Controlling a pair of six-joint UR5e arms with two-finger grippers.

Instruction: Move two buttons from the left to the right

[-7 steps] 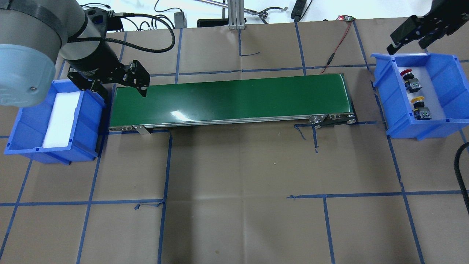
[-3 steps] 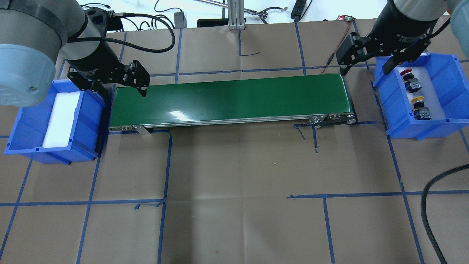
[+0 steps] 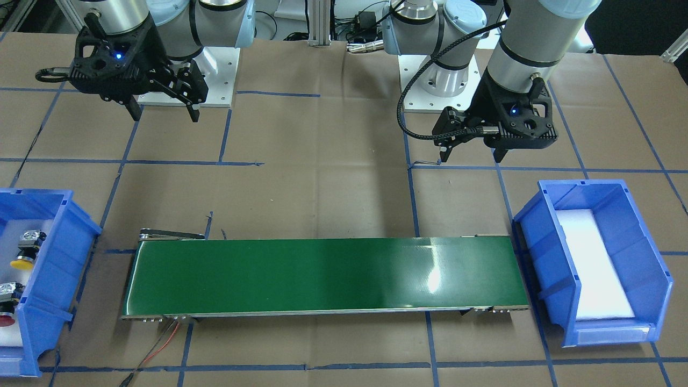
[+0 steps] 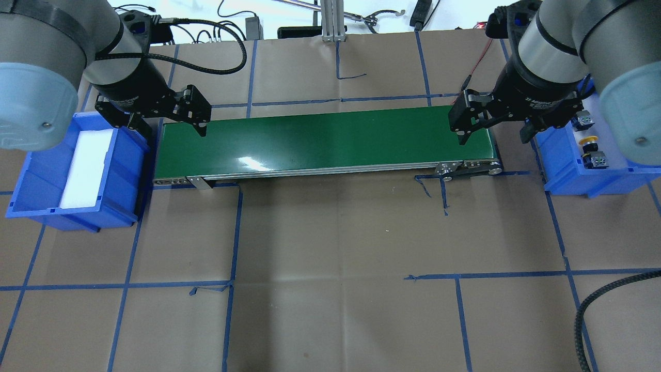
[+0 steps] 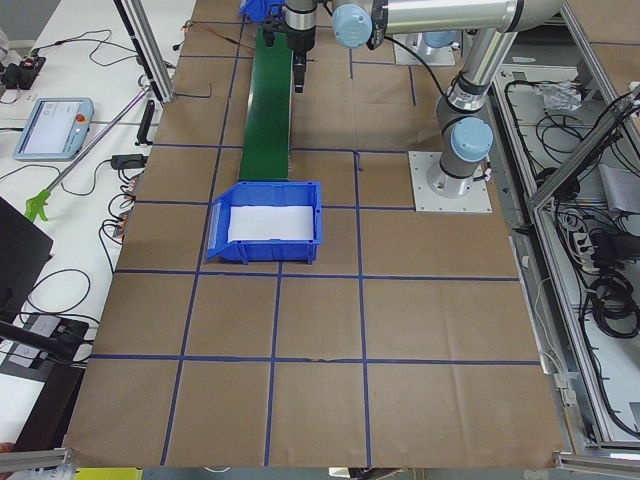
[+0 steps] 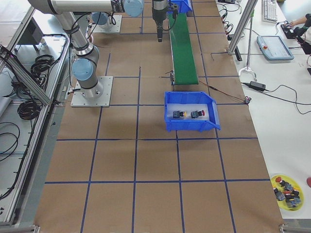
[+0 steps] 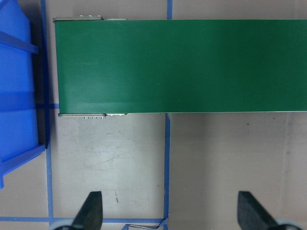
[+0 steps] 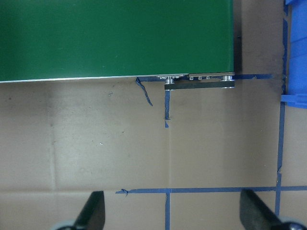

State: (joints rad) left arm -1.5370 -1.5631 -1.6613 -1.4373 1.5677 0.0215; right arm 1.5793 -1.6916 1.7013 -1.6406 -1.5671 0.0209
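Both buttons lie on white foam in the right blue bin (image 4: pixel 588 181). The yellow button (image 4: pixel 589 140) shows in the overhead view; my right arm hides the red one's cap there. In the front view the yellow button (image 3: pixel 23 263) and the red button (image 3: pixel 5 321) lie side by side in that bin (image 3: pixel 54 252). My right gripper (image 4: pixel 493 135) hangs open and empty over the brown paper next to the right end of the green conveyor belt (image 4: pixel 325 139), beside the bin. My left gripper (image 4: pixel 173 129) is open and empty at the belt's left end.
The left blue bin (image 4: pixel 124 170) holds only a white foam pad. Cables and a metal post lie along the far table edge. A red wire (image 4: pixel 477 62) runs to the belt's right end. Blue tape lines cross the brown paper.
My right arm has swung in from the far right corner, past the bin, to the belt's right end, and now covers the red button. The left arm has not moved.
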